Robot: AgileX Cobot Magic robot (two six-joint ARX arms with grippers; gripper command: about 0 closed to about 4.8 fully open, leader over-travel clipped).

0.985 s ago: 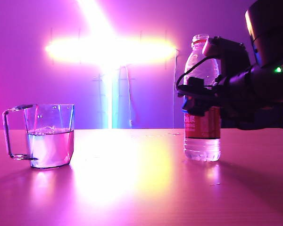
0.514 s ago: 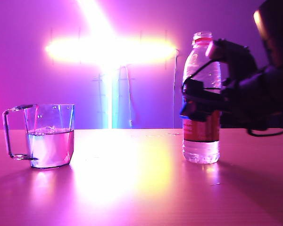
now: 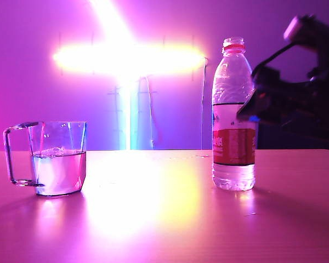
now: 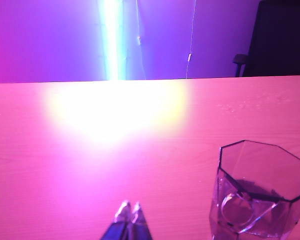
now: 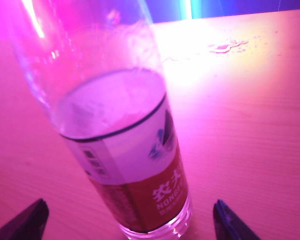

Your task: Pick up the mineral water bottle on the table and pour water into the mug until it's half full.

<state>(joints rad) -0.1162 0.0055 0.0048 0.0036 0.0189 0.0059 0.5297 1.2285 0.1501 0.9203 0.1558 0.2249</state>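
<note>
Right hand (image 5: pixel 127 220) stood wide open, holding nothing, fingers either side of the mineral water bottle (image 3: pixel 234 118) without touching. Bottle stood upright on the table (image 3: pixel 153 219), well apart from the mug (image 3: pixel 57 159), about half full of water (image 3: pixel 58 174). Left hand (image 4: pixel 129 214) was closed, empty, near the mug.

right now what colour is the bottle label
White above, red below on the bottle label, with white lettering; clearest in the right wrist view.

Right gripper (image 5: pixel 127 220) raised, jaws spread wide; left gripper (image 4: pixel 129 212) low, jaws together.
</note>
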